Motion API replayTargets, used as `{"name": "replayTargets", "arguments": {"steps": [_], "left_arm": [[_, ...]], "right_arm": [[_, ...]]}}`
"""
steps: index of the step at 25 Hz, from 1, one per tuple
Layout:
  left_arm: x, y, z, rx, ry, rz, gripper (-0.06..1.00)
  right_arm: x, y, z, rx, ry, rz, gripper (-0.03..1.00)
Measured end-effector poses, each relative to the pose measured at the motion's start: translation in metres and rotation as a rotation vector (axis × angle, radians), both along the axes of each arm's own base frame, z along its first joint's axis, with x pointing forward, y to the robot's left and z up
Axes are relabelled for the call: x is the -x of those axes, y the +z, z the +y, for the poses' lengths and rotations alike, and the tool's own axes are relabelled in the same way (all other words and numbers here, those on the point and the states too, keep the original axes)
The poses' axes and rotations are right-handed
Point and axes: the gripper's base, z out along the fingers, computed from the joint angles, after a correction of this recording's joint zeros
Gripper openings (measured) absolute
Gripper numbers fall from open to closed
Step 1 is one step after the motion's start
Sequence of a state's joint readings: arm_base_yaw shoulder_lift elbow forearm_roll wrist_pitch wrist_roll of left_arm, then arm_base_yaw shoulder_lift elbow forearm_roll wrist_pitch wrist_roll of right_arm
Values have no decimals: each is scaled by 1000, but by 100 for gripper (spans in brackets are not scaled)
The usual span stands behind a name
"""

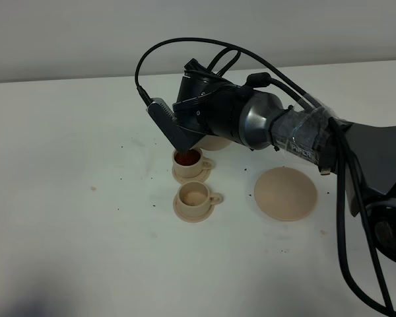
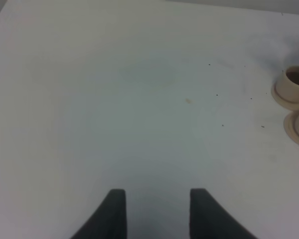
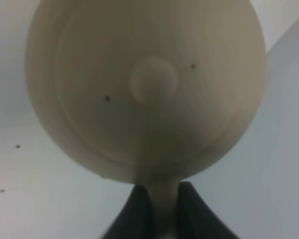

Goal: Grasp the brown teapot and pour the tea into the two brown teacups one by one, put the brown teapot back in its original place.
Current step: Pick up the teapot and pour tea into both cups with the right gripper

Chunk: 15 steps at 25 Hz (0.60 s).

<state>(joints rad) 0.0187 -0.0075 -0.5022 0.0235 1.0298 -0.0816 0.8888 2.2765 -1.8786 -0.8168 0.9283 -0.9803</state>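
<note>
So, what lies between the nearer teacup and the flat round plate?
Only bare white table, with no object on it. The exterior high view shows this stretch between the nearer teacup and the plate.

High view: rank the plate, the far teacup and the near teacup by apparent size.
1. The plate, clearly largest.
2. The near teacup.
3. The far teacup.
</note>
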Motion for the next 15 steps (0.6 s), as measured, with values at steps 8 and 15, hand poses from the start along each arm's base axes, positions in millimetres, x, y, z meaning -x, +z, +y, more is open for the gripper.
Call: {"name": "replayTargets", "arguments": {"steps": [8, 15], "left_arm": [[0, 0, 0, 0, 0, 0, 32], [0, 0, 0, 0, 0, 0, 32]], "right_arm": [[1, -1, -2, -54, -86, 3, 11], [4, -3, -6, -66, -158, 40, 11]]}}
